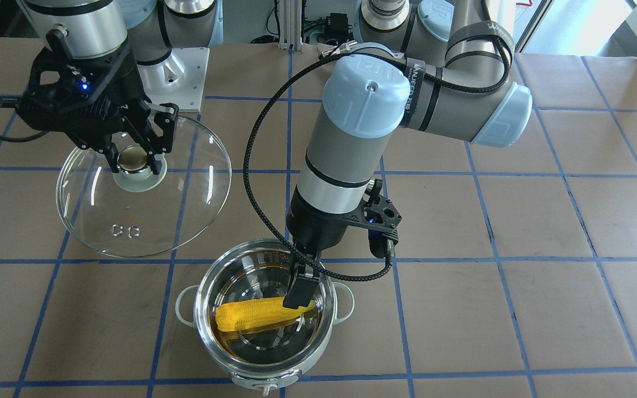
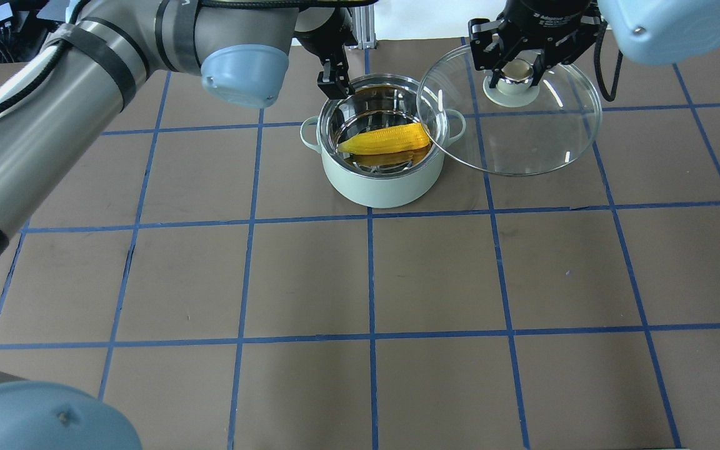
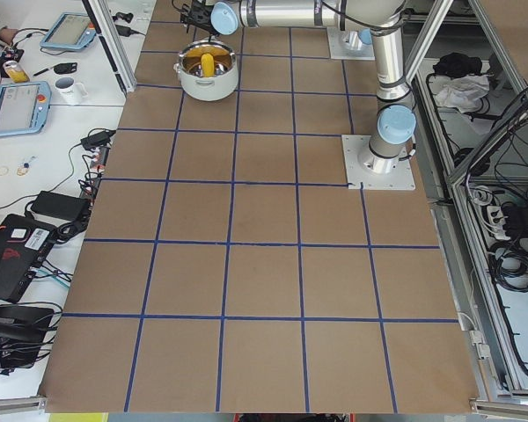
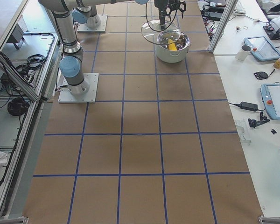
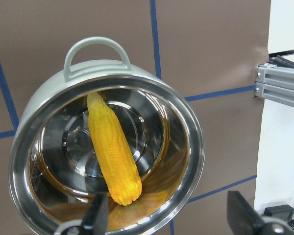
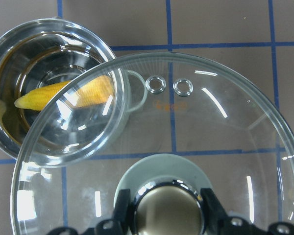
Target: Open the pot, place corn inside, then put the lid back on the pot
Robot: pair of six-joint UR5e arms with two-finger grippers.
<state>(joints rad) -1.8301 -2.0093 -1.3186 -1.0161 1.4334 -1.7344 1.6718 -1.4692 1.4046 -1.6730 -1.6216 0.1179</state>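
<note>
The mint-green steel pot (image 2: pixel 385 187) stands uncovered at the far middle of the table. The yellow corn (image 2: pixel 388 139) lies on its bottom, as the left wrist view (image 5: pixel 112 147) also shows. My left gripper (image 1: pixel 302 287) hangs over the pot's rim, open and empty. Its fingers (image 5: pixel 98 215) stand wide apart well above the corn. My right gripper (image 1: pixel 133 157) is shut on the knob (image 6: pixel 169 205) of the glass lid (image 2: pixel 522 144). It holds the lid in the air beside the pot, with the lid's edge overlapping the pot's rim in the overhead view.
The table is brown paper with a blue tape grid (image 2: pixel 369 275). An aluminium frame post (image 5: pixel 279 83) stands just past the table edge behind the pot. The operators' desk with tablets and a mug (image 3: pixel 66 88) lies beyond that edge.
</note>
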